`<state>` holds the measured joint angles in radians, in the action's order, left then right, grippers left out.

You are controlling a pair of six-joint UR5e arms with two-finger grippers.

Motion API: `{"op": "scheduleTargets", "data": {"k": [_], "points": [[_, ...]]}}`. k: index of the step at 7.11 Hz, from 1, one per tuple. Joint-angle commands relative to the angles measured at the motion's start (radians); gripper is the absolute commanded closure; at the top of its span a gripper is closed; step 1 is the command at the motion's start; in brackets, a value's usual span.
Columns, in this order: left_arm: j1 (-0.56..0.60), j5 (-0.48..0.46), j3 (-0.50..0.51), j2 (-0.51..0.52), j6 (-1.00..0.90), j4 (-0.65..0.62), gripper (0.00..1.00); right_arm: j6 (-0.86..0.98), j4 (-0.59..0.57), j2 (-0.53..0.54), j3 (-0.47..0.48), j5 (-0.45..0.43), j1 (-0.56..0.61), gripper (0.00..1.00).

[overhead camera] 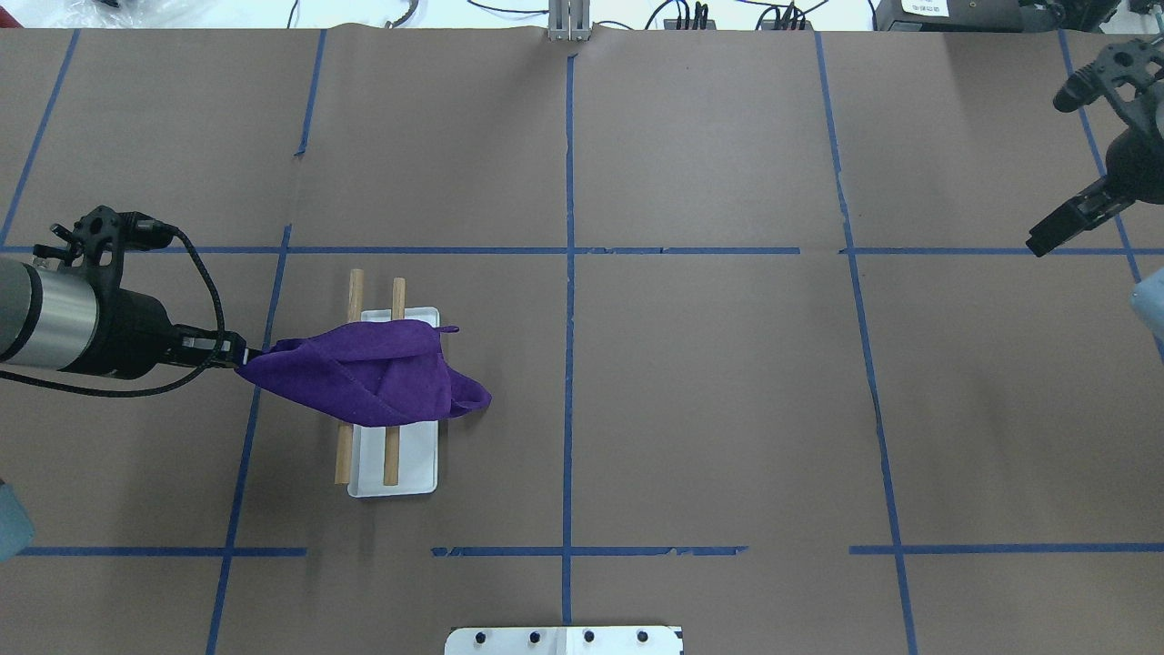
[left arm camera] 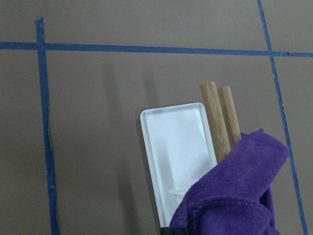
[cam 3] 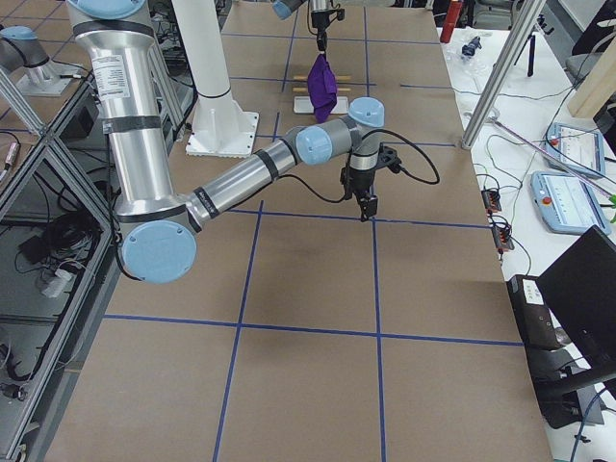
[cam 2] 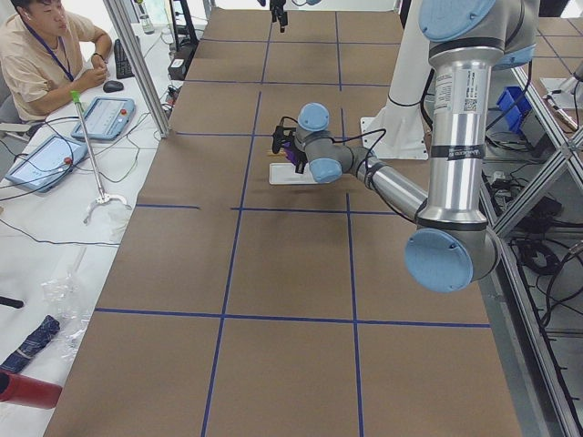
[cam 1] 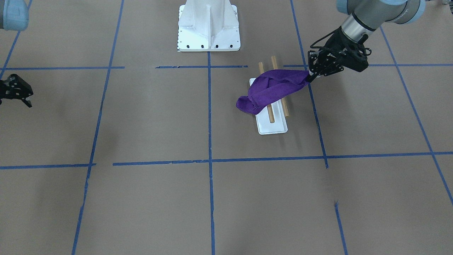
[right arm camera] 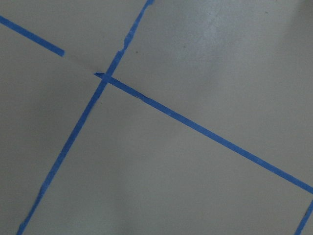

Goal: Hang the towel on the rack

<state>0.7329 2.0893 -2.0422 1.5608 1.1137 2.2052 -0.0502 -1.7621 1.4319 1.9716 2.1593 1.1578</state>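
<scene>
Lining the table, blue-taped brown paper, left gripper clamped on towel over rack, right gripper open.

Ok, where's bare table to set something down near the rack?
Bare: the squares on the robot's right of the centre tape line. Crowded: the rack, with the purple towel draped across it and the left hand gripping its corner.

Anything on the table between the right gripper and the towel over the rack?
Nothing: in the overhead view the stretch from the right gripper to the towel over the rack is bare table paper crossed only by blue tape lines.
</scene>
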Motion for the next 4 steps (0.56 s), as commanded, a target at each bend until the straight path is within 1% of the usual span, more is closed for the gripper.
{"op": "scheduleTargets", "data": {"k": [1,2,3,4], "points": [[0.0,0.0,0.02,-0.013,-0.063,0.004,1.0,0.05,0.0,0.044,-0.002,0.013,0.051,0.0],[0.0,0.0,0.033,-0.011,-0.069,0.004,1.0,0.068,0.0,0.068,-0.002,0.049,0.078,0.0],[0.0,-0.001,0.04,-0.01,-0.074,0.005,1.0,0.072,0.0,0.088,-0.002,0.062,0.092,0.0],[0.0,-0.006,0.046,-0.008,-0.08,0.004,0.71,0.073,0.0,0.105,-0.002,0.051,0.101,0.0]]}}
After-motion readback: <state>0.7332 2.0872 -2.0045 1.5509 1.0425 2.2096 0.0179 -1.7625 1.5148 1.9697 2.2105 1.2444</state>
